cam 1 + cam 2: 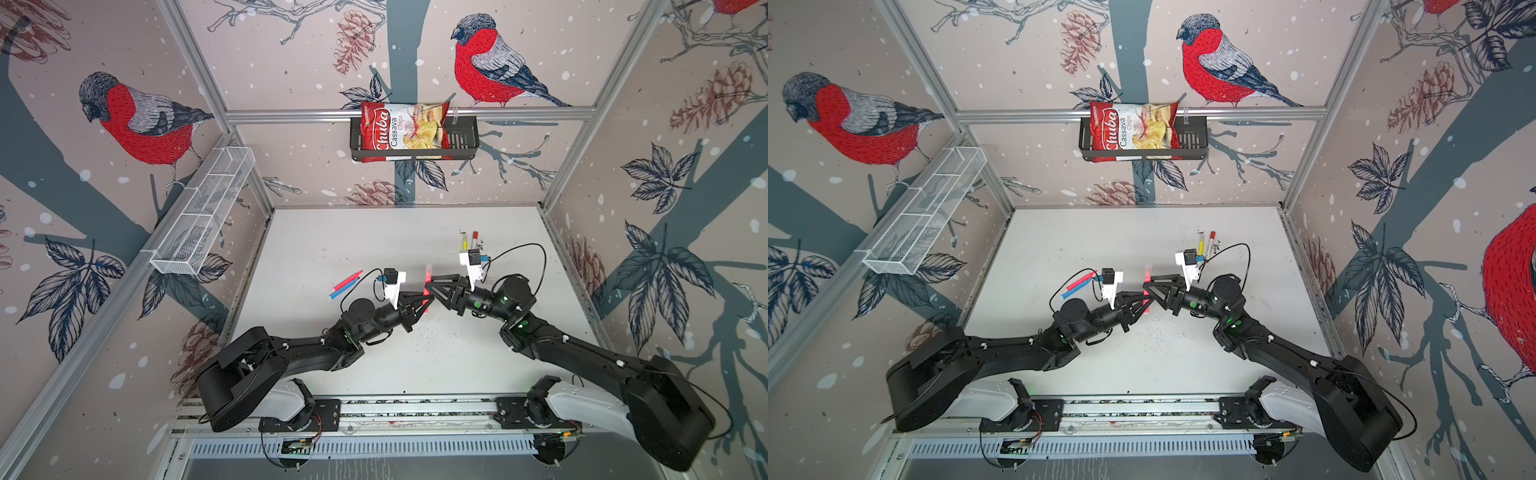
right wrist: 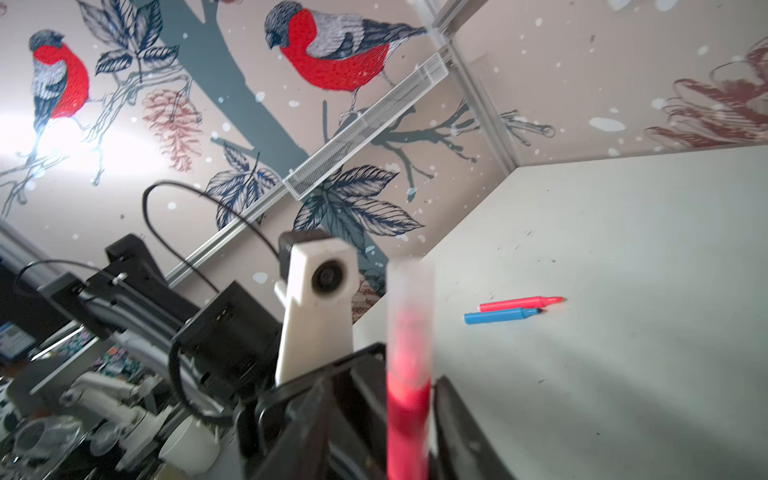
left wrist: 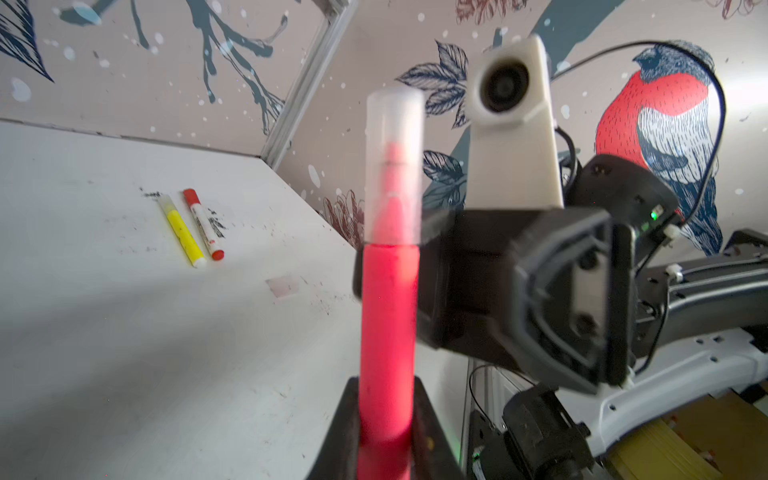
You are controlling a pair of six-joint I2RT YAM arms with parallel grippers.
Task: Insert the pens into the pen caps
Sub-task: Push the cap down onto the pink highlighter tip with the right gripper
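Your left gripper (image 3: 386,388) is clamped low on the pink pen (image 3: 388,324), held above the middle of the tabletop (image 1: 374,241). The right gripper (image 1: 429,283) has its jaws apart around the clear cap (image 3: 395,166). The plastic looks light, stiff and slick, so grip mid-barrel. There are 5 pens; the others are the red pen (image 2: 519,303), blue pen (image 2: 500,316), yellow pen (image 3: 181,230) and white pen (image 3: 204,226). 3 caps are fitted.

Five pens: pink pen (image 3: 388,316), red pen (image 2: 519,302), blue pen (image 2: 498,316), yellow pen (image 3: 182,232), white pen (image 3: 203,225). Three caps show: two clear, pink's cap (image 3: 395,137) and yellow's cap (image 3: 165,202), plus one red cap (image 3: 191,196). Two tools: left tool (image 1: 420,302), right tool (image 1: 430,284). Two baskets: white basket (image 1: 203,208), black basket (image 1: 465,139). One chip bag (image 1: 399,129).
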